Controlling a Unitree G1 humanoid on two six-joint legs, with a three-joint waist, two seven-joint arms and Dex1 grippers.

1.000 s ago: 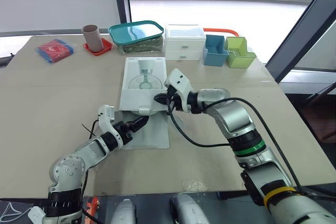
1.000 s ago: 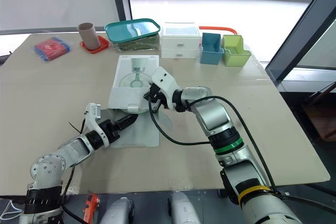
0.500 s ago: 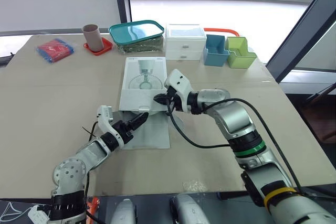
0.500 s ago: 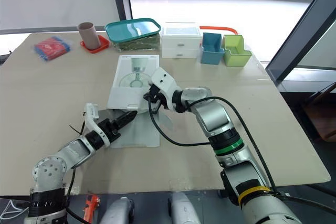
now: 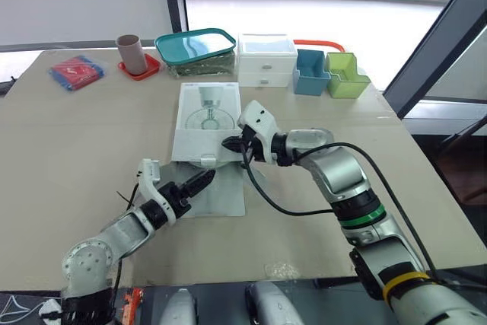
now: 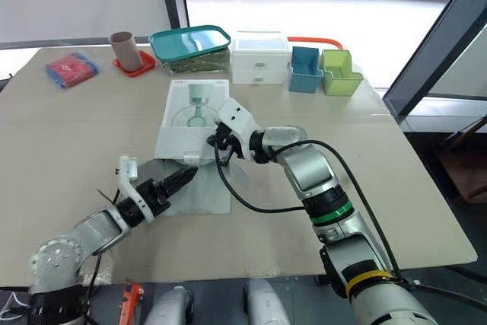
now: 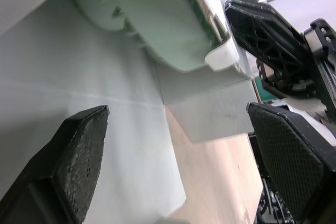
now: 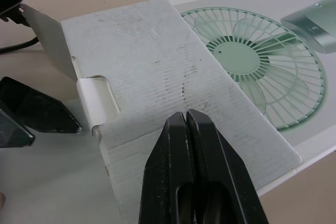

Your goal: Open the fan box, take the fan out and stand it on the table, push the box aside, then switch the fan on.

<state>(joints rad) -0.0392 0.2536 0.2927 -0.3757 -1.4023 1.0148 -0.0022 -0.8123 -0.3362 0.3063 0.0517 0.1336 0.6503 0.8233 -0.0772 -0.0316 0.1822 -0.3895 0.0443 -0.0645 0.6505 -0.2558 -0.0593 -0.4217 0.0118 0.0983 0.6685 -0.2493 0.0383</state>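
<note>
Fan box lies flat mid-table, near flap folded down, fan inside.
Left gripper at the box's 6 o'clock, fingers spread wide. Right gripper at 5 o'clock, fingers pressed together against the flap; its black cable crosses the flap. Cup, teal-lidded container, white drawers and bins line up from 11 to 1 o'clock.

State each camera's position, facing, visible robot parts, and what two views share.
Eye views: on the head, looking down over the table; both arms, left end effector, right end effector.
Left wrist view: along its open fingers, at the fan box's near end.
Right wrist view: along its shut fingers, onto the fan box's printed top.
Both wrist views share the flap.
</note>
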